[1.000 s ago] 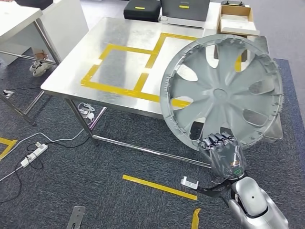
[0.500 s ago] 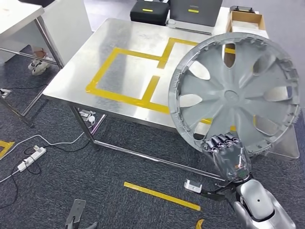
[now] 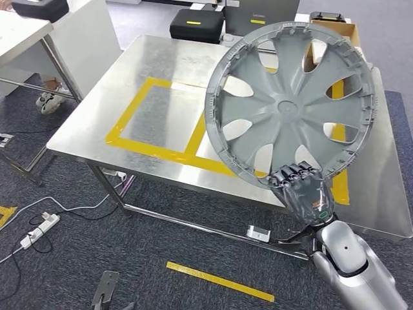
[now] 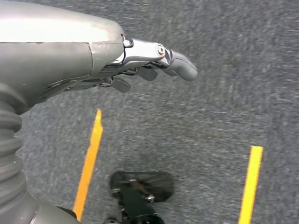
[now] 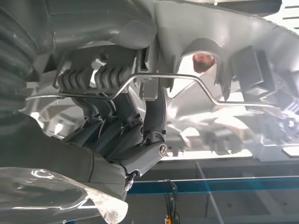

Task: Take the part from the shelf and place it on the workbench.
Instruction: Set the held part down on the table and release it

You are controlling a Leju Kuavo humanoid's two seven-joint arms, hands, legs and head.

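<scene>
The part is a large grey wheel cover [image 3: 291, 106] with several spoke openings, held upright on edge above the near right side of the steel workbench [image 3: 161, 64]. My right hand [image 3: 304, 194] grips its lower rim from below, fingers curled over the edge. In the right wrist view the fingers [image 5: 116, 135] wrap the wheel cover's rim [image 5: 197, 42] beside its wire retaining ring. My left hand [image 4: 155, 58] hangs over the grey carpet with its fingers extended and nothing in them.
Yellow tape rectangles [image 3: 146, 113] mark the workbench top. Black cases [image 3: 195, 26] and a cardboard box [image 3: 333, 29] sit at its far edge. A power strip [image 3: 39, 226] and a yellow floor tape strip [image 3: 219, 281] lie on the carpet. Another table [image 3: 24, 29] stands at the left.
The camera has moved nearer the workbench, which now sits lower and larger in the picture. The wheel cover, still gripped by my right hand, has shifted left and up over the tabletop.
</scene>
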